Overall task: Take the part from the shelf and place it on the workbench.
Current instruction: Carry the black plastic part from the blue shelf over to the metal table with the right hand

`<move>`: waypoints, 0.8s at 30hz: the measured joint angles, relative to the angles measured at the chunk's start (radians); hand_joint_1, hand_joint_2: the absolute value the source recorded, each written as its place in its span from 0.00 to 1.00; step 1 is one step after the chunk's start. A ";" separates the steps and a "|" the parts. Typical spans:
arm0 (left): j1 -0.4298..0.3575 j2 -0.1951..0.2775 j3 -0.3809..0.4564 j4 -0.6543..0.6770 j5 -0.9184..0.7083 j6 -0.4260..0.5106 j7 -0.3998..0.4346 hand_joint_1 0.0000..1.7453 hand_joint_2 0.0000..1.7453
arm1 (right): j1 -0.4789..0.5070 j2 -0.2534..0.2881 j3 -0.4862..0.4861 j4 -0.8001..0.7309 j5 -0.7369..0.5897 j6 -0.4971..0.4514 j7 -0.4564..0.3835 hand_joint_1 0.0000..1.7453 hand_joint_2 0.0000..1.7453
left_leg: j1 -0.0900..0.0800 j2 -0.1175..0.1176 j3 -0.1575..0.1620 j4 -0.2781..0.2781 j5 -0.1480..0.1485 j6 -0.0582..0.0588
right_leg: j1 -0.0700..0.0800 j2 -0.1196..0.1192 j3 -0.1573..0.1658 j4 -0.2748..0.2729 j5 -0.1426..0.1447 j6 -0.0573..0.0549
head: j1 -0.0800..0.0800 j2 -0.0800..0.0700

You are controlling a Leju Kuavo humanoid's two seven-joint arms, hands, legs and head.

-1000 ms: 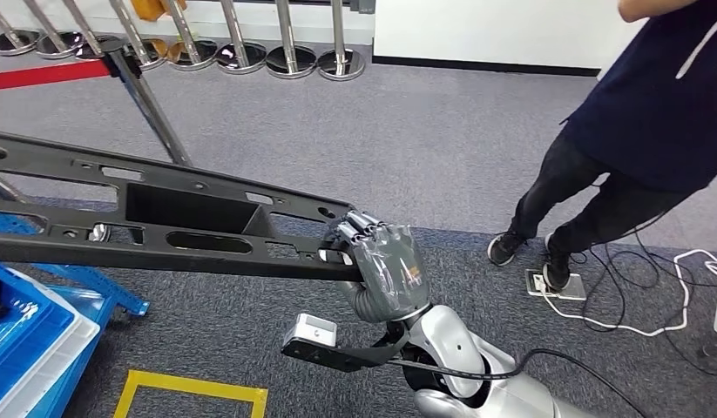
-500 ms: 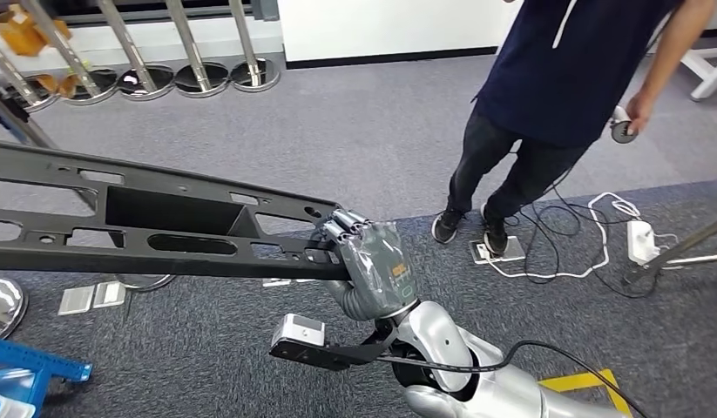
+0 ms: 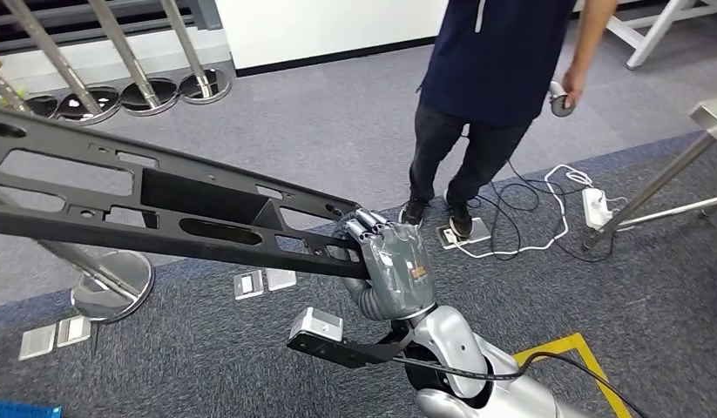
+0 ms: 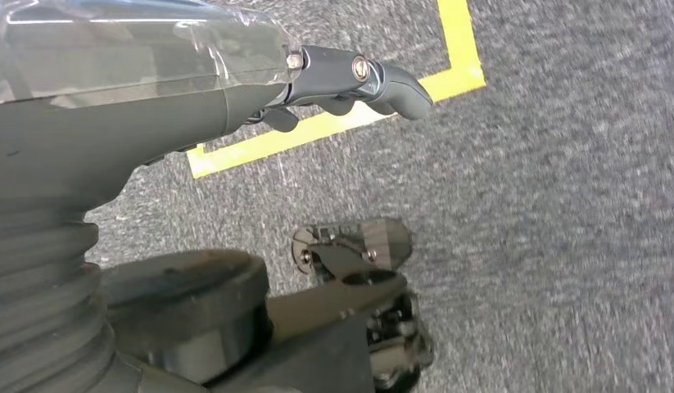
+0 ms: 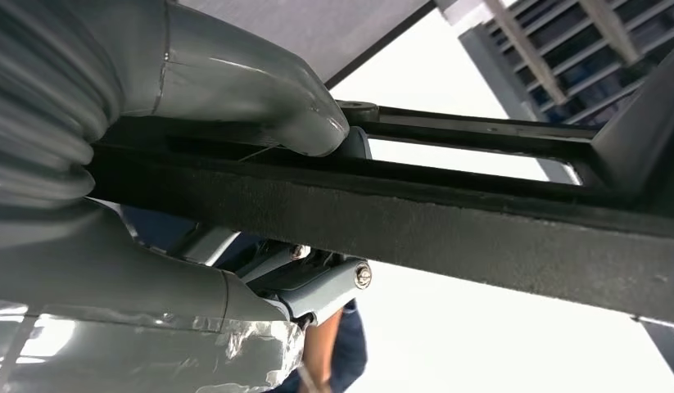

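At the near end of a long black part (image 3: pixel 163 213), the right robot hand (image 3: pixel 391 266) is clamped on: in the right wrist view its thumb (image 5: pixel 260 90) lies over one face of the bar while the darker fingers (image 5: pixel 325 282) curl under the other. From that grip the part (image 5: pixel 448 213) stretches away to the left across the head view, lifted off everything, a flat frame pierced with slots and cut-outs. The left robot hand (image 4: pixel 350 78) hangs over grey carpet (image 4: pixel 563 205) crossed by a yellow floor line (image 4: pixel 333 123); its fingers stretch out nearly straight and seem to hold nothing.

Farther out, a person (image 3: pixel 494 78) in dark clothes stands just beyond the right hand, with white cables (image 3: pixel 546 218) and a power strip (image 3: pixel 596 207) on the floor beside their feet. Chrome stanchion bases (image 3: pixel 145 91) line the far wall, and a metal leg (image 3: pixel 659 187) slants in at the right.

Judging by this, the pick-up is done: the part is off the shelf and carried. Reaching the desk and setting the part down remain.
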 joint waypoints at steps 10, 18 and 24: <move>0.007 0.002 0.001 0.000 0.000 0.003 0.008 0.00 1.00 | 0.003 -0.001 -0.003 0.000 0.000 -0.008 0.001 1.00 1.00 | -0.002 -0.150 -0.071 0.085 0.016 0.014 | 0.003 0.125 0.013 0.002 -0.005 -0.015 | -0.040 0.000; 0.008 0.005 0.001 0.000 0.003 0.013 0.009 0.00 1.00 | 0.008 -0.004 -0.009 0.000 0.000 -0.018 0.005 1.00 1.00 | 0.000 -0.116 -0.034 -0.009 0.044 0.043 | 0.000 0.076 -0.057 0.123 -0.073 0.019 | -0.028 0.000; 0.013 0.005 0.001 0.000 0.007 0.017 0.009 0.00 1.00 | 0.011 -0.005 -0.010 0.000 0.000 -0.017 0.007 1.00 1.00 | 0.000 -0.035 -0.020 -0.007 0.027 0.038 | -0.016 0.004 -0.080 0.154 -0.036 0.035 | -0.001 0.000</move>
